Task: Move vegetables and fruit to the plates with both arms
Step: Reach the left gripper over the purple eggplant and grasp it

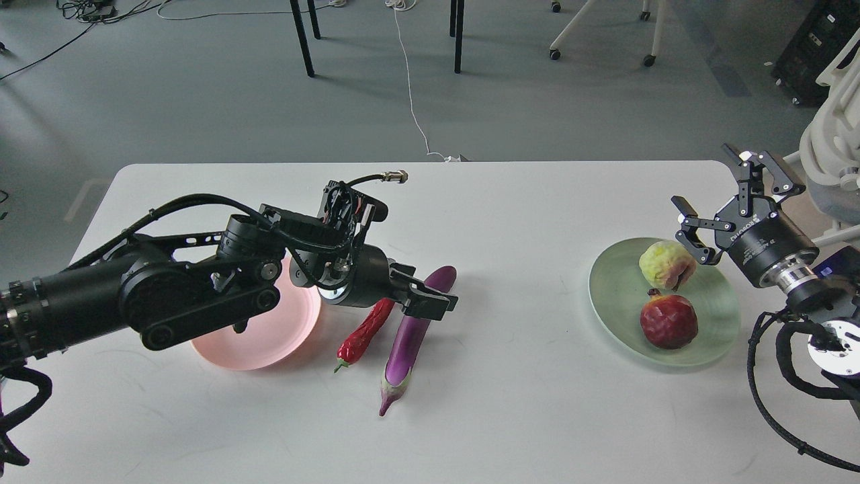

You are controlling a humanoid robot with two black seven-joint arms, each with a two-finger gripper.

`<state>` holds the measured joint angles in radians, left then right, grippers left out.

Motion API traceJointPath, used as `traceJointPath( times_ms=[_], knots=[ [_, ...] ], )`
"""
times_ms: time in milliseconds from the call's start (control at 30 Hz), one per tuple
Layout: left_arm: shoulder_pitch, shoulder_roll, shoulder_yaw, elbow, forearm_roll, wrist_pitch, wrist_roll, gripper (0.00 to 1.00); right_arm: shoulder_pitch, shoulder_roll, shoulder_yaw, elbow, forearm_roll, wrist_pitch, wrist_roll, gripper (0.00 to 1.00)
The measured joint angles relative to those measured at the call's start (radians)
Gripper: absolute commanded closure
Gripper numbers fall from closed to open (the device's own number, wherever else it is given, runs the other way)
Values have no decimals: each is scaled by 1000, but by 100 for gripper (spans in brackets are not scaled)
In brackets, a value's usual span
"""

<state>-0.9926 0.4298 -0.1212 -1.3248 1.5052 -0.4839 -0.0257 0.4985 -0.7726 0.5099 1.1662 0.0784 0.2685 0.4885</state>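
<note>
The left tool [430, 299] reaches across the white bench [510, 208], its dark fingers over the upper part of the purple eggplant [411, 336]; whether they grip it cannot be told from the head view. The eggplant lies on the bench, pale stem end toward the near edge. Just to its left lies the red chili pepper [363, 334], roughly parallel, green stem nearest the camera. Beyond the chili, the pale pink plate [269, 343] sits partly hidden under the left arm. Well apart, on the far right, the right tool [715, 202] hangs with fingers spread wide and holding nothing, just beside the yellow-green fruit [665, 264]. That fruit and the dark-red pomegranate [668, 321] both rest on the pale green plate [615, 296].
</note>
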Motion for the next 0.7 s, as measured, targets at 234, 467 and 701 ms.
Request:
traceJointPath(
  times_ms=[234, 467, 701],
  knots=[
    [52, -21, 1, 14, 5, 27, 42, 1, -4, 1, 0, 0, -1, 0, 0, 3],
    [71, -30, 3, 40, 28, 34, 47, 1, -6, -2, 1, 1, -2, 1, 0, 3],
    [86, -48, 3, 64, 32, 37, 47, 2, -6, -2, 2, 1, -2, 1, 0, 3]
  ],
)
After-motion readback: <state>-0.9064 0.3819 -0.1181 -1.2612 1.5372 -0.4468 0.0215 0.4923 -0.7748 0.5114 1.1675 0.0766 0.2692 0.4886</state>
